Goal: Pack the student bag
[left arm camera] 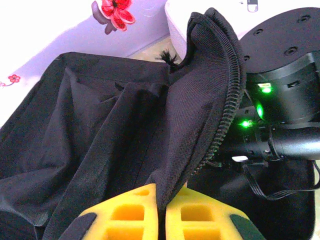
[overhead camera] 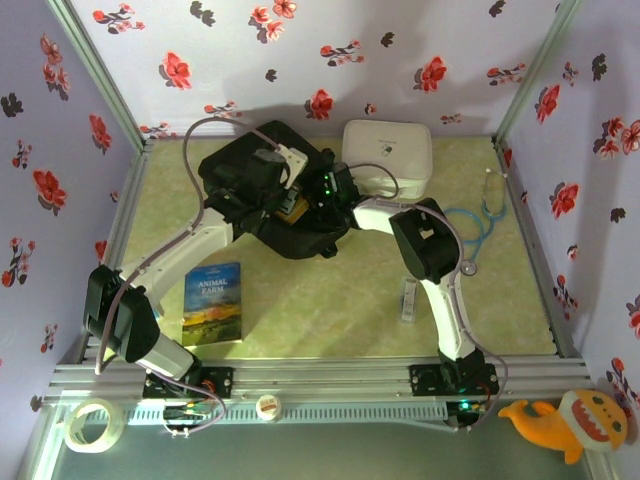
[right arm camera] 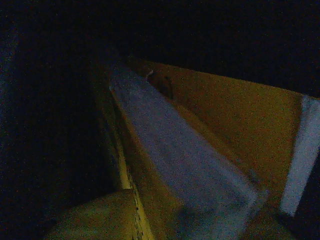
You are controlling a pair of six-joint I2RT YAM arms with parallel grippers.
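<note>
The student bag [overhead camera: 235, 170] is a black fabric backpack lying at the back middle of the table, its mouth pulled open. My left gripper [left arm camera: 162, 200] is shut on the bag's zippered flap edge [left arm camera: 227, 100] and holds it up; in the top view that gripper [overhead camera: 284, 168] sits over the bag. My right gripper [overhead camera: 298, 205] reaches into the opening from the right. In the dark right wrist view, one yellow finger [right arm camera: 95, 215] lies beside a flat pale slab [right arm camera: 185, 170] and an orange surface; the jaws' stance is unclear.
A white zip case [overhead camera: 387, 155] stands behind the bag to the right. An "Animal Farm" book [overhead camera: 213, 303] lies front left, a stethoscope [overhead camera: 485, 225] at right, and a small white item [overhead camera: 408, 300] near the right arm. Walls close in three sides.
</note>
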